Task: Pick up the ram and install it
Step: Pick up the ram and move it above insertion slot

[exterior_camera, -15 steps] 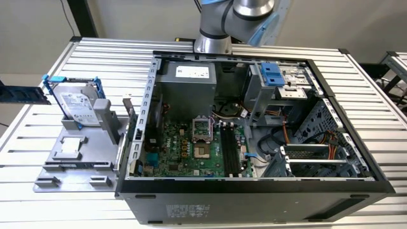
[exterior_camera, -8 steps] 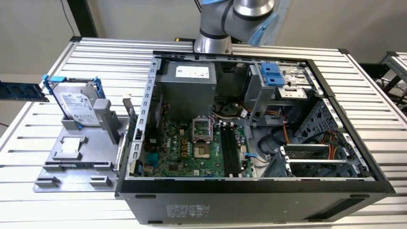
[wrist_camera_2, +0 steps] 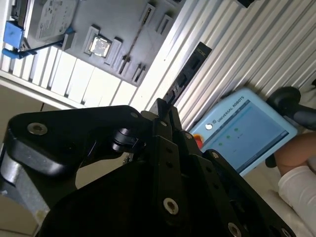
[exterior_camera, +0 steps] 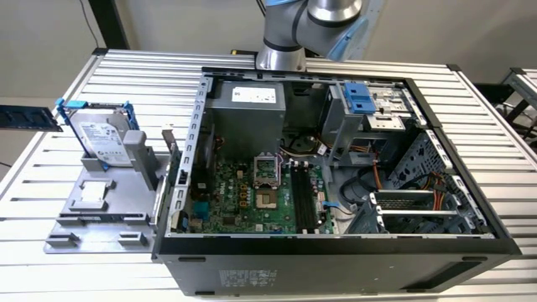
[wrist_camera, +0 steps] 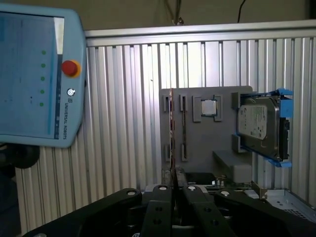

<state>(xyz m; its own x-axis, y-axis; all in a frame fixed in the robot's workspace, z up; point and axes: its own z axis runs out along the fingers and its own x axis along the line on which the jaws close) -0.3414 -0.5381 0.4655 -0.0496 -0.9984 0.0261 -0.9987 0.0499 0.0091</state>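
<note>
The ram is a thin dark-blue stick that pokes in from the exterior view's left edge, in the air up and to the left of the hard drive. In both wrist views my gripper is shut on one end of it. The ram shows edge-on in the first wrist view, standing out from between the black fingers. In the second wrist view the ram runs out from the fingertips over the slatted table. The open computer case holds the green motherboard with its long black slots.
A grey fixture plate left of the case carries a blue-framed hard drive standing upright and a small square chip. A blue teach pendant hangs beyond the table, and a person's white sleeve is beside it.
</note>
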